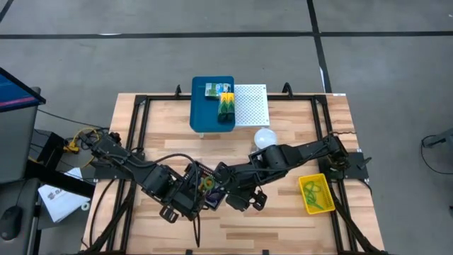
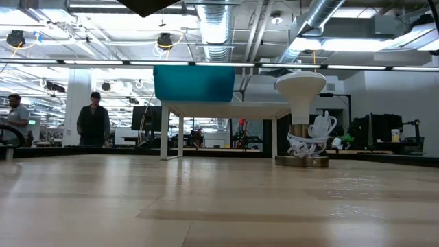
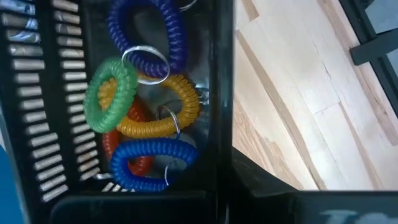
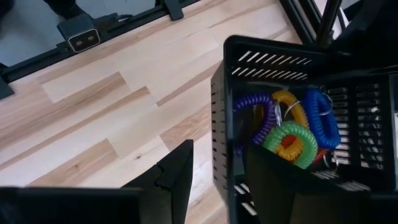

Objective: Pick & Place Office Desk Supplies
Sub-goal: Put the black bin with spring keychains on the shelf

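Two grippers flanking black bin (image 4: 273, 68), coil loops (image 4: 289, 140) inside

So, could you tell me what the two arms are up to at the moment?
Both arms meet near the front middle of the table, over a black slotted basket holding coiled key rings in green, yellow, blue, purple and red. The right gripper stands open astride the basket's wall, one finger inside, one outside. The left gripper is shut and holds the basket up by its wall. A crayon box and a small packet lie on the blue tray; a yellow tray holds green loops.
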Controlling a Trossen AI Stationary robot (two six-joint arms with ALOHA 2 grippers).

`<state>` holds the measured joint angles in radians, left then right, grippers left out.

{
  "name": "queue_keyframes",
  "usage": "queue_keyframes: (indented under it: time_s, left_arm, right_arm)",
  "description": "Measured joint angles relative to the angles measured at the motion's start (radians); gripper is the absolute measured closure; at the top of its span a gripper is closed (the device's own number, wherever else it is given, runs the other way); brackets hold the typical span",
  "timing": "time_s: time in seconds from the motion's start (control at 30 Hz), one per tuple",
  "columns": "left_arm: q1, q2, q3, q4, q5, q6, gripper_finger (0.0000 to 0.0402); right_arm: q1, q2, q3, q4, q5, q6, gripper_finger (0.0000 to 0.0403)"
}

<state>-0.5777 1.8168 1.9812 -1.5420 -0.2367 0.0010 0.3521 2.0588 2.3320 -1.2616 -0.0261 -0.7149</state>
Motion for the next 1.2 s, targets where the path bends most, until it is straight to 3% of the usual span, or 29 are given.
queue_keyframes:
  time_s: [1.2]
  left_arm:
    - [-0.037, -0.05, 0.0, -0.029, -0.026, 0.021, 0.0401]
  right_arm:
    - [-0.005, 0.017, 0.023, 0.049, 0.03, -0.047, 0.0269]
